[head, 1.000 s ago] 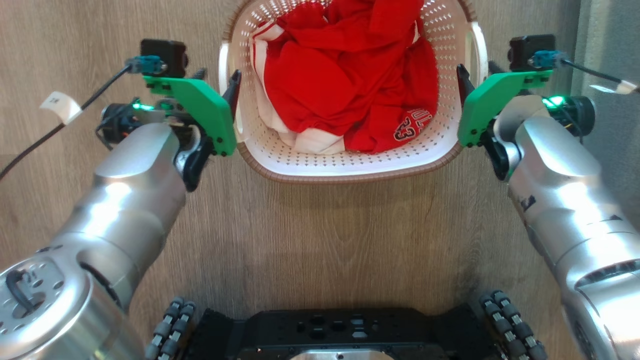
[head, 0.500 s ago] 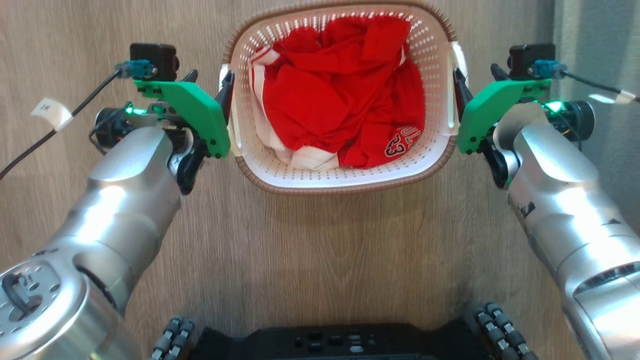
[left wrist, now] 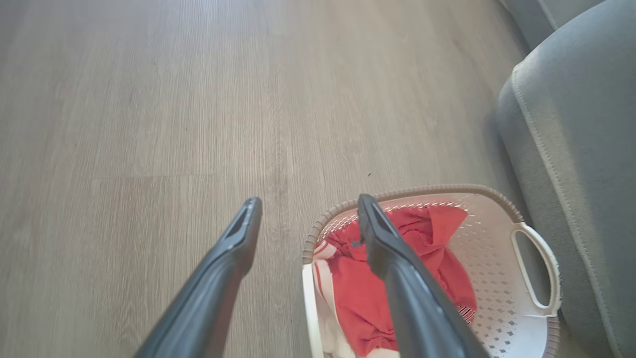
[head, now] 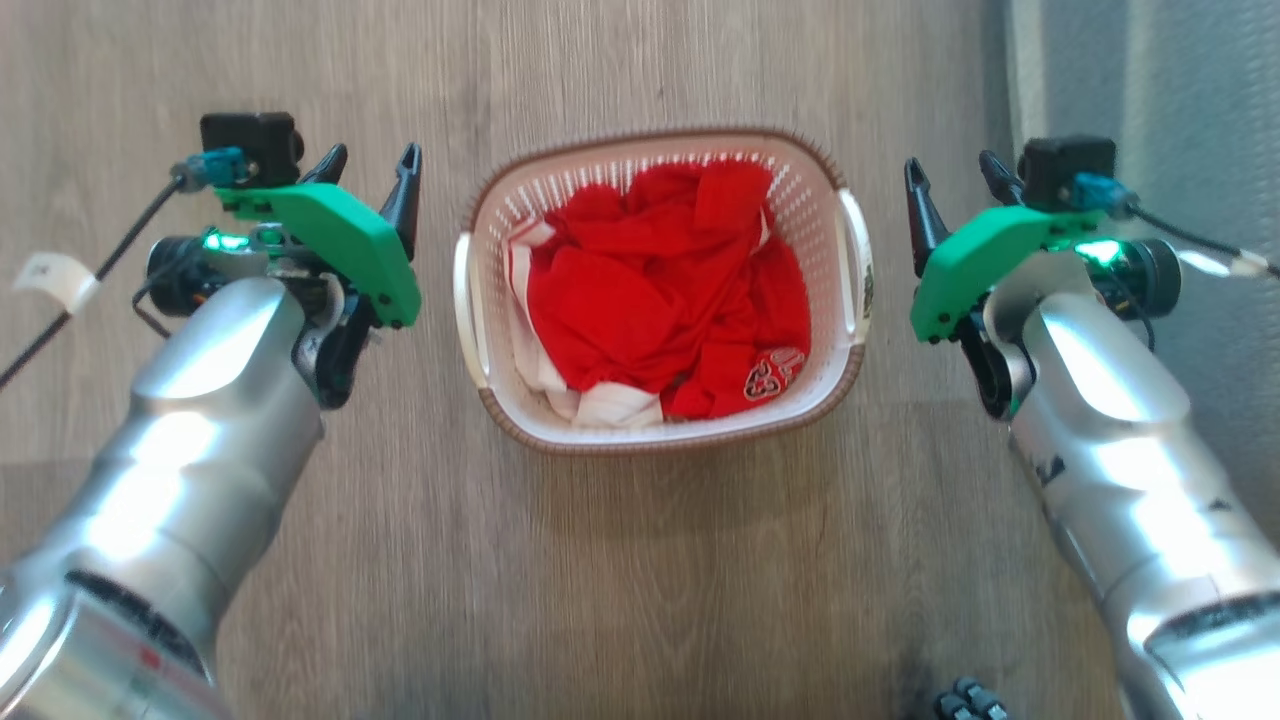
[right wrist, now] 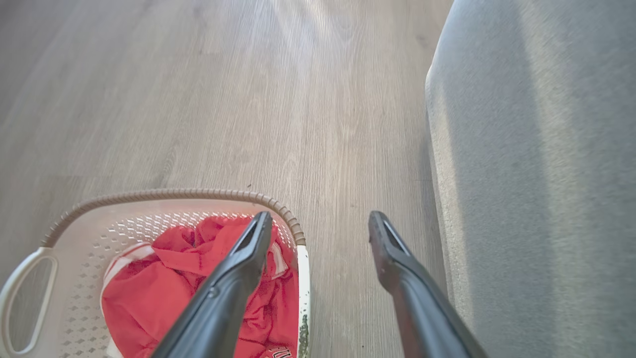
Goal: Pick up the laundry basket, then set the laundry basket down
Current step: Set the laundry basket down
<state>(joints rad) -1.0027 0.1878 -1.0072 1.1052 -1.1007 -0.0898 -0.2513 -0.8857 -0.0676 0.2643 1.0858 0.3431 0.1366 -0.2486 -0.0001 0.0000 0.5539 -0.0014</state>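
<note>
The laundry basket [head: 660,442] stands on the wood floor between my arms, white and perforated with a brown rim, holding crumpled red and white clothing [head: 660,300]. My left gripper [head: 372,160] is open and empty, a short gap left of the basket's left handle [head: 464,310]. My right gripper [head: 948,165] is open and empty, just right of the right handle [head: 856,270]. In the left wrist view the open left gripper [left wrist: 308,204] hangs above the basket's rim [left wrist: 422,190]. In the right wrist view the open right gripper [right wrist: 320,219] hangs over the near rim [right wrist: 164,193].
A grey sofa [head: 1150,100] runs along the right side, close to the right arm and the basket [right wrist: 536,174]. Bare wood floor [head: 640,600] lies all round. A black cable with a white tag [head: 50,280] trails off the left wrist. A base wheel [head: 965,700] shows at the bottom.
The head camera has risen, so the basket looks smaller and lower. Both grippers, earlier at the handles, now stand apart from them with the basket resting on the floor.
</note>
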